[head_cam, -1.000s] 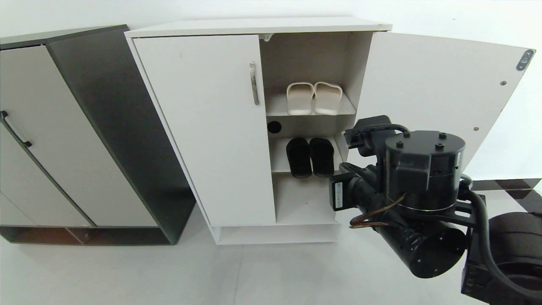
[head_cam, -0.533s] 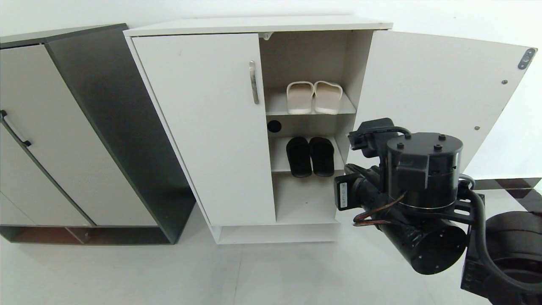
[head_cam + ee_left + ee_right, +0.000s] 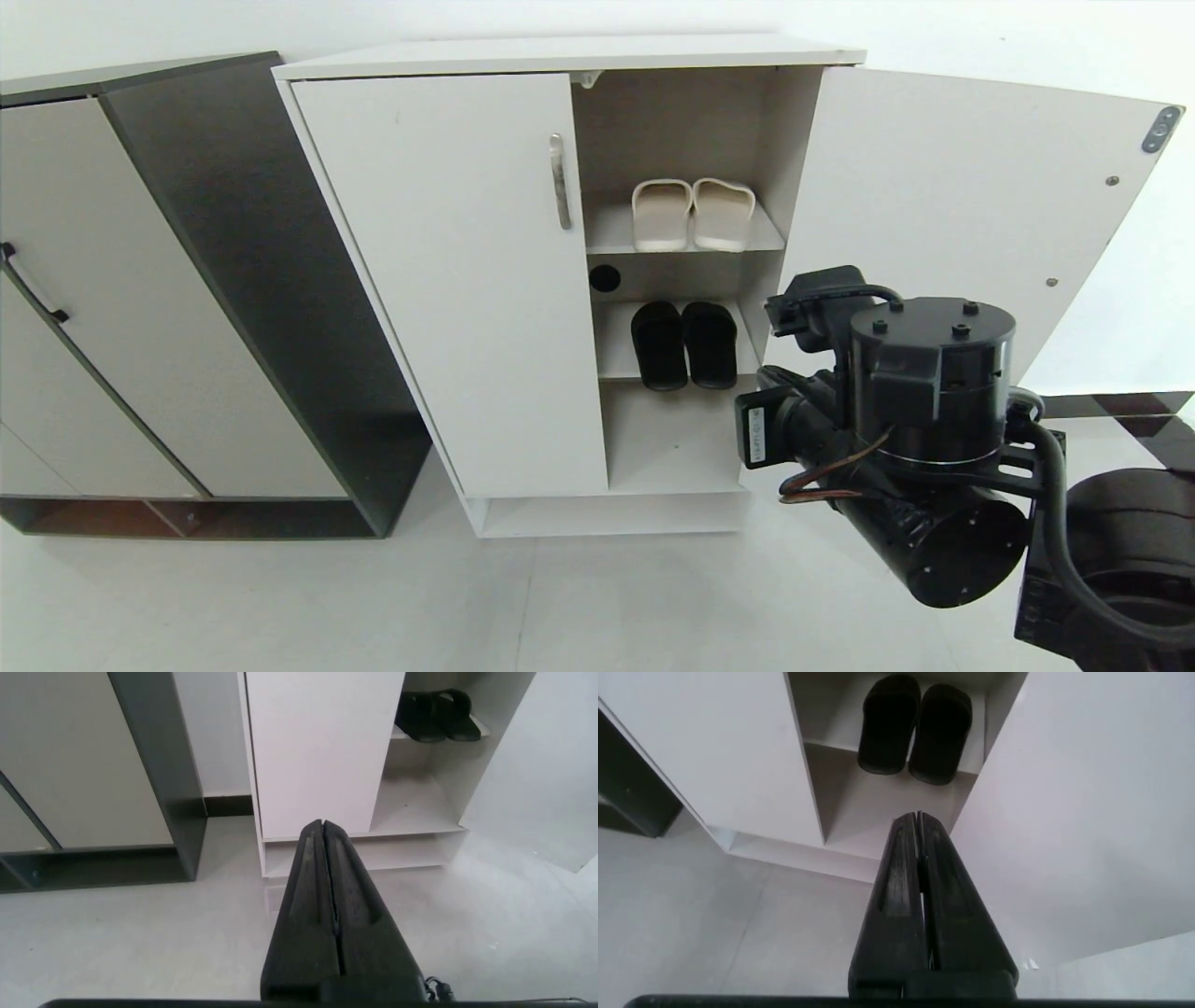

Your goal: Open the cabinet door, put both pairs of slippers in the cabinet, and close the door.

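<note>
The left gripper [image 3: 322,831] is pinched together and empty, facing the cabinet's [image 3: 560,58] closed left door [image 3: 448,280]. Inside, the white slippers [image 3: 693,215] sit at 12 o'clock of the black slippers [image 3: 683,345]; each pair lies side by side, with long axes running 12-to-6 into the cabinet. At 3 o'clock the right door [image 3: 952,187] stands open, and the right gripper [image 3: 918,821] is closed on nothing.

The cabinet [image 3: 448,280] is plain white inside and out, with a silver handle [image 3: 558,182]. One shelf holds cream slippers [image 3: 692,215], the one below black slippers [image 3: 683,343]. The neighbouring cabinet [image 3: 252,261] is dark grey, with a beige door [image 3: 84,308] and a black handle [image 3: 33,285]. The floor [image 3: 373,607] is pale grey. The left gripper [image 3: 322,835] and right gripper [image 3: 918,823] are matt black.
</note>
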Controlling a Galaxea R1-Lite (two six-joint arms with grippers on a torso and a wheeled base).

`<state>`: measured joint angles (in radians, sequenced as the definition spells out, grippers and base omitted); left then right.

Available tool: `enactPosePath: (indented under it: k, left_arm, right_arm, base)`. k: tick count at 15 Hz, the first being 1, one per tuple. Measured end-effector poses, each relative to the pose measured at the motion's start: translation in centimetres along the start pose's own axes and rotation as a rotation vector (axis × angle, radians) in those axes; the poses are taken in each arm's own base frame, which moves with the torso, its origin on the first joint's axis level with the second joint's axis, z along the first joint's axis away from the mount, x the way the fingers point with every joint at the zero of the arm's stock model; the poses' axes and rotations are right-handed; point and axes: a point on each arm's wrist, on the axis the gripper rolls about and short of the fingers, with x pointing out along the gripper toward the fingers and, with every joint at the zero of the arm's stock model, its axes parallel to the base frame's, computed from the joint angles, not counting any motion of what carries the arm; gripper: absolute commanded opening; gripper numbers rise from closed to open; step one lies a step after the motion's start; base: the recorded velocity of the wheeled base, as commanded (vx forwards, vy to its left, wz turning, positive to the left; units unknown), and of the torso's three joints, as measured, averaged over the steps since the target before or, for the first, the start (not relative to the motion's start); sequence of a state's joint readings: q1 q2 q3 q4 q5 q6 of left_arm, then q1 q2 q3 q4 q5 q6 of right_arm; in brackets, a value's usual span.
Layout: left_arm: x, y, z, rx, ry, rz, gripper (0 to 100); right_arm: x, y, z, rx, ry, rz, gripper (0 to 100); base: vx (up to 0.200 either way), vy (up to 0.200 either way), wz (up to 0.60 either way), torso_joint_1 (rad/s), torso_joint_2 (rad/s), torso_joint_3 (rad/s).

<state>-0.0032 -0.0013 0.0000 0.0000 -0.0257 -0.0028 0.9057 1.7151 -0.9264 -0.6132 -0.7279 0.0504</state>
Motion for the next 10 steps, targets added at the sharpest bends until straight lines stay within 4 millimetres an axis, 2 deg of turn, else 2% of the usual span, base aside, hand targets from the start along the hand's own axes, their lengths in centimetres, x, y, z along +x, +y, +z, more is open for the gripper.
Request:
enactPosePath:
  k: [4,7,10]
  left_arm:
    - [0.0,0.0,-0.01,0.0,0.001,0.0,0]
    - [0.0,0.01,-0.04,0.0,0.003,0.0,0]
    - [0.0,0.0,0.02,0.0,-0.001,0.001,0]
  right_arm:
    - [-0.01,0.01,-0.07,-0.003,0.003,0.002,0]
    - [-0.03,0.04,-0.05,-0.003,0.002,0.005,0]
    - [-0.02,0.13,-0.1,-0.003,0.002,0.008,0]
  base:
    - [0.0,0.0,0.0,0.001,-0.04,-0.046]
    - [0.0,0.0,0.0,0.023,-0.22,-0.328]
    - [0.0,0.0,0.0,0.046,-0.52,-0.359]
